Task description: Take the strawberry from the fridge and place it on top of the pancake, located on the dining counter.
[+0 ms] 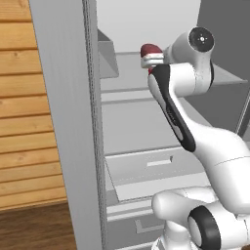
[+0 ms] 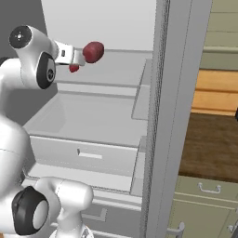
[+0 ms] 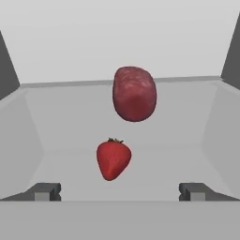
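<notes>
Hand view, one strawberry, one dark red lump behind, gripper spread wide, empty

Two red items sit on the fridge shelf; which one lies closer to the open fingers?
The strawberry, bright red with a green leafy cap, lies nearer the fingers. The larger, duller dark red lump sits behind it, toward the fridge back wall.

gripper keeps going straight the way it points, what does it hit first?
Likely the strawberry: it lies centred ahead between the open gripper's fingers on the fridge shelf. The larger dark red lump sits behind it, though depth is hard to judge.
</notes>
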Robot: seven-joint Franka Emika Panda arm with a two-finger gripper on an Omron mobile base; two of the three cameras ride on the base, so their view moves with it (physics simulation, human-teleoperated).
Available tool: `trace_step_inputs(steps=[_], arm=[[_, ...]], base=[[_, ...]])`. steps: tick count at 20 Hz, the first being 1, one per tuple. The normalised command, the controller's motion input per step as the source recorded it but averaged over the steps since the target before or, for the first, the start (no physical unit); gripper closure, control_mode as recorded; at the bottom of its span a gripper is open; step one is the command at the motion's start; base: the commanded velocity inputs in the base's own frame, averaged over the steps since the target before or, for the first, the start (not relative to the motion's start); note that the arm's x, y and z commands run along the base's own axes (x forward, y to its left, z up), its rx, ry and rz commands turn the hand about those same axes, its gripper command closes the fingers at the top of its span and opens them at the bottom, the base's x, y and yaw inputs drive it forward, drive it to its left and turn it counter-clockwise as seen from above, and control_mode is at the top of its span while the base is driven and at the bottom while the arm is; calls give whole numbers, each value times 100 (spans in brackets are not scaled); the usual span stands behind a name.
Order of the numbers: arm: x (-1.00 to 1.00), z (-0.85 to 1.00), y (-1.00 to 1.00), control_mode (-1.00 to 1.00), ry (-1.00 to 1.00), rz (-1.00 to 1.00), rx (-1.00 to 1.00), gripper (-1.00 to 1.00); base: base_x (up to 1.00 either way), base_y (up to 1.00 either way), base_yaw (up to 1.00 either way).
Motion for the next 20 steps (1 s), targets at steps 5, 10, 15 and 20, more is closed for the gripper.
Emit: trace_step_inputs(steps=[5, 10, 15, 20], arm=[[59, -30, 23, -100, 0, 0, 0, -100], [16, -5, -7, -100, 8, 0, 0, -100], [2, 0, -15, -100, 11, 0, 0, -100], [23, 0, -1, -100, 6, 0, 0, -100]], base=[[0, 0, 0], [0, 0, 0], [0, 0, 0], [0, 0, 0]])
